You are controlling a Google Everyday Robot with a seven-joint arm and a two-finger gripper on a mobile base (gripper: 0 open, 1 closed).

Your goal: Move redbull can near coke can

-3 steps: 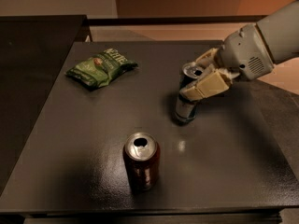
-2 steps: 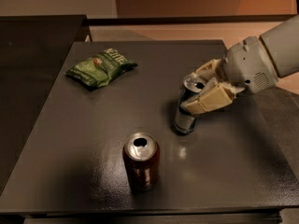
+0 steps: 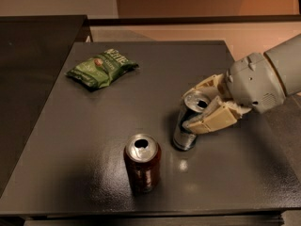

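Grips the slim, tall blue-and-silver redbull can (image 3: 183, 136) high on its body with the cream-coloured two-finger gripper (image 3: 190, 109), with jaws clenched on it from both sides. Holds it just right of the wider dark red-brown coke can (image 3: 142, 161) and slightly behind it, near but not touching. Leans the top away from the coke can, with the base at or just over the dark table (image 3: 70, 149); cannot tell which.

Probably close enough already, so mostly a matter of setting down. Risks tipping if released while tilted, since a narrow can landing on its rim topples easily. Could also roll into the coke can, or spill through the opened top. Could knock the coke can if pushed any closer. No trouble expected from the green crinkled snack bag (image 3: 101, 68), well behind and left of the coke can.
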